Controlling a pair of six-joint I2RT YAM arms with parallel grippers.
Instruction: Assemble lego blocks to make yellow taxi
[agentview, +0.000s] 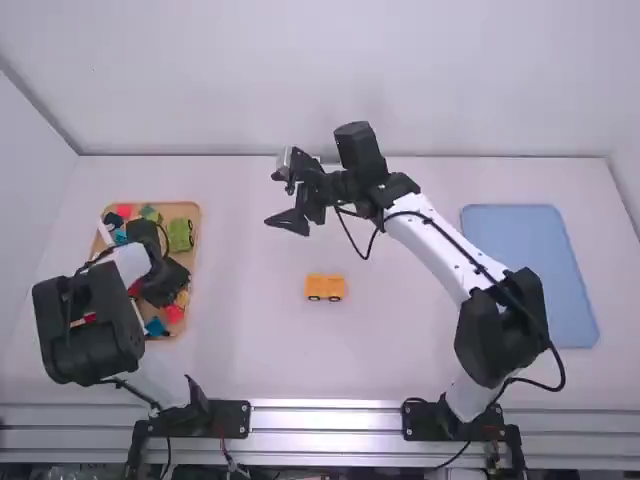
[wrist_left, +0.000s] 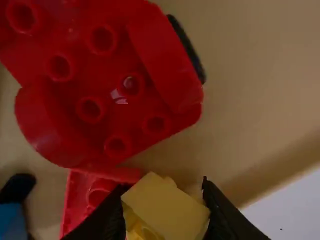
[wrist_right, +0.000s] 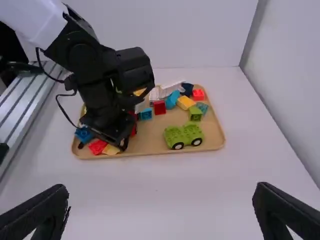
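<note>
At the high view's left, the yellow block (wrist_left: 167, 207) pinched by the left gripper (wrist_left: 163, 187) could be knocked askew by the adjacent red piece (wrist_left: 162, 65); the right gripper (wrist_right: 161, 189) is spread wide.

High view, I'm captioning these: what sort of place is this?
Likely a robotics lab: left arm and right arm fixed to a metal rail, plus a tray of toy blocks.

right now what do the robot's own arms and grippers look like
The left arm and right arm have smooth white links, bulky black joints and thin black cables. The left gripper and right gripper are black and two-fingered.
</note>
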